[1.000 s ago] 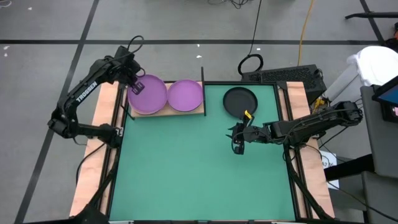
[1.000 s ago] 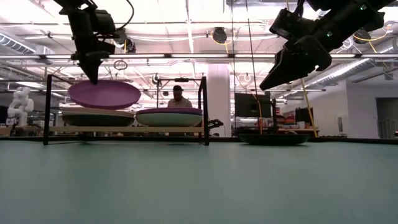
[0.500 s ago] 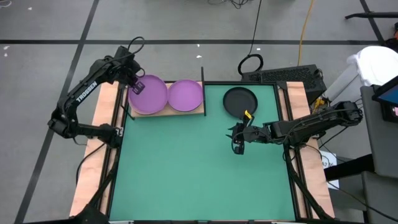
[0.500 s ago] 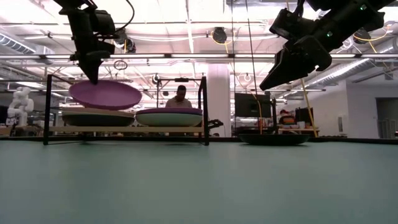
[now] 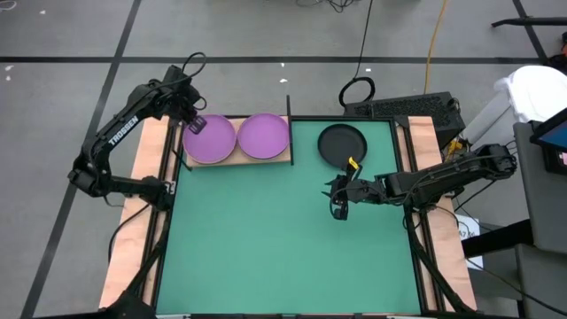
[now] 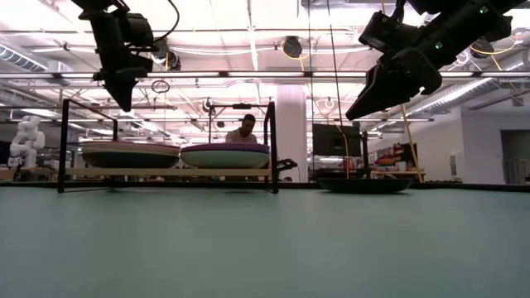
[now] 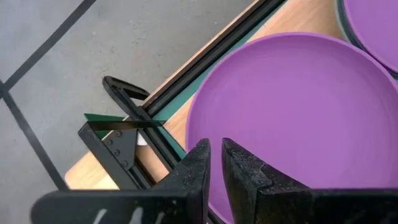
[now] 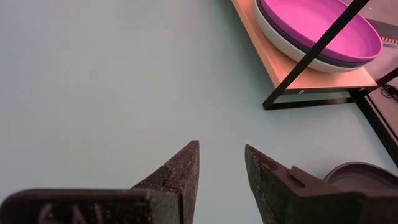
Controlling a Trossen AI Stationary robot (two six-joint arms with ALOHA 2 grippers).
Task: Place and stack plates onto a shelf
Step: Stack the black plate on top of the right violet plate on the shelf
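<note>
The shelf (image 5: 236, 161) stands at the mat's far left corner and carries two stacks of plates. A purple plate (image 5: 210, 139) tops the left stack (image 6: 130, 154), another purple plate (image 5: 264, 135) the right stack (image 6: 225, 155). One black plate (image 5: 342, 144) lies flat on the green mat to the right of the shelf. My left gripper (image 7: 214, 152) hovers above the left stack's far left rim, fingers a narrow gap apart, holding nothing. My right gripper (image 8: 221, 155) is open and empty, raised over the mat just near of the black plate (image 8: 364, 177).
The shelf's black upright posts (image 6: 271, 145) flank the stacks. A person (image 6: 243, 130) sits in the room behind the shelf. A keyboard (image 5: 407, 108) and cables lie beyond the table's far edge. The green mat (image 5: 283, 248) stretches bare toward the near edge.
The purple plate that hung tilted from my left gripper by its rim has come free and dropped onto the left stack, where it now lies flat. The left gripper has let go and stayed where it was, above the stack.
</note>
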